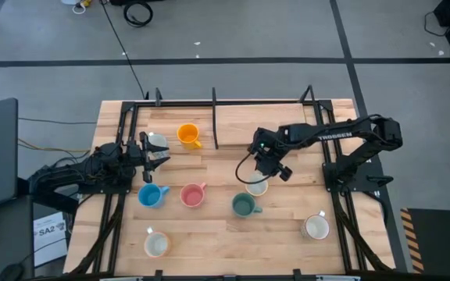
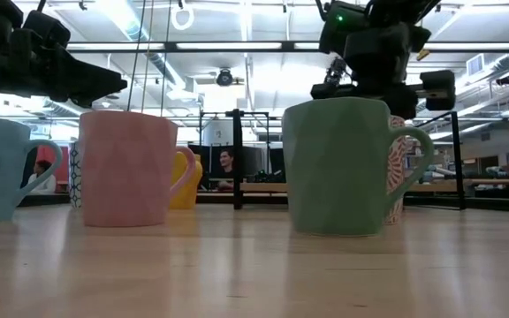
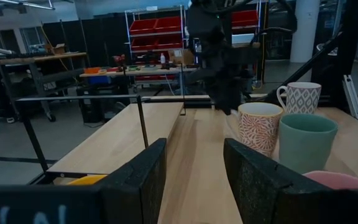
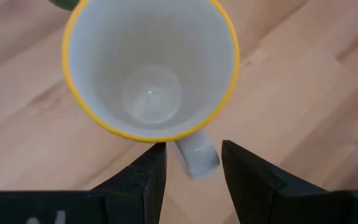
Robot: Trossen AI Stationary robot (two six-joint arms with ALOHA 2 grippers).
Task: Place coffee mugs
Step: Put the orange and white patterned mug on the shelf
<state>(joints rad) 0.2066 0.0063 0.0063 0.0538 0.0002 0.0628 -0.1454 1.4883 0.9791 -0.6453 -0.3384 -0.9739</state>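
Observation:
My right gripper (image 4: 192,145) hangs open, pointing down, over a white mug with a yellow rim (image 4: 151,68); its fingers stand on either side of the mug's handle (image 4: 196,158) with gaps showing. In the high view this mug (image 1: 256,186) stands upright beside the teal-green mug (image 1: 244,205). The pink mug (image 1: 192,194), light blue mug (image 1: 151,195), orange mug (image 1: 187,135) and white mugs (image 1: 316,227) (image 1: 156,245) stand upright on the table. My left gripper (image 1: 156,154) is open above the table's left part, next to a white mug (image 1: 156,142).
Black posts and rails (image 1: 214,117) stand along the table's far edge and sides. The left wrist view looks across the table to the patterned mug (image 3: 258,127), the teal-green mug (image 3: 306,142) and another patterned mug (image 3: 300,97). Bare wood lies along the near middle (image 1: 233,246).

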